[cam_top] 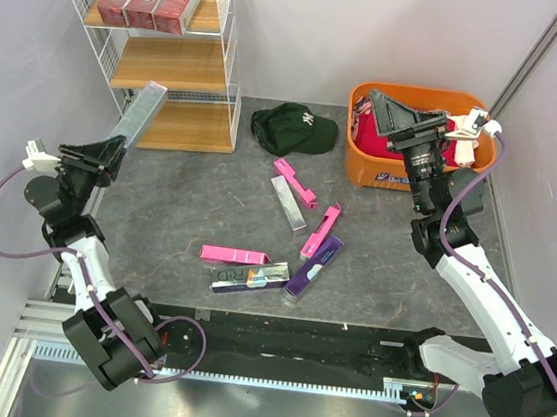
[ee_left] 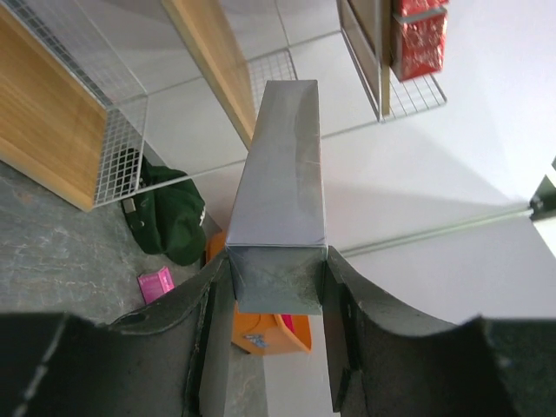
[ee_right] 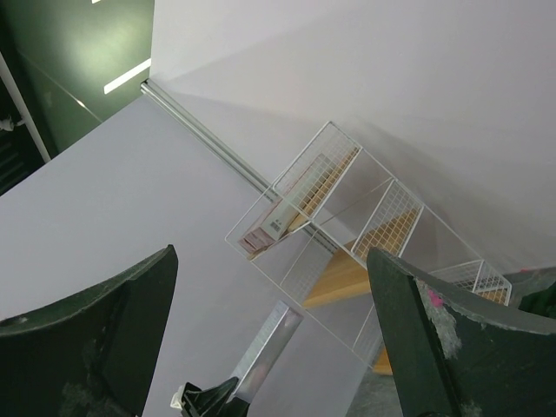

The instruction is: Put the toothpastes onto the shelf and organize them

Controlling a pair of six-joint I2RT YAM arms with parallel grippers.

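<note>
Left claw (cam_top: 116,150): grips silver box (cam_top: 141,112) by one end, aiming it at shelf (cam_top: 174,64) for sliding in; right claw (cam_top: 402,117): gapes wide, empty.

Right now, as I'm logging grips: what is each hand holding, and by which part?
The left hand grips a silver box by one end; the right hand is open, holding nothing.

shelf (cam_top: 174,64): wire frame, wooden boards | silver box (ee_left: 282,174): shiny cardboard
</note>
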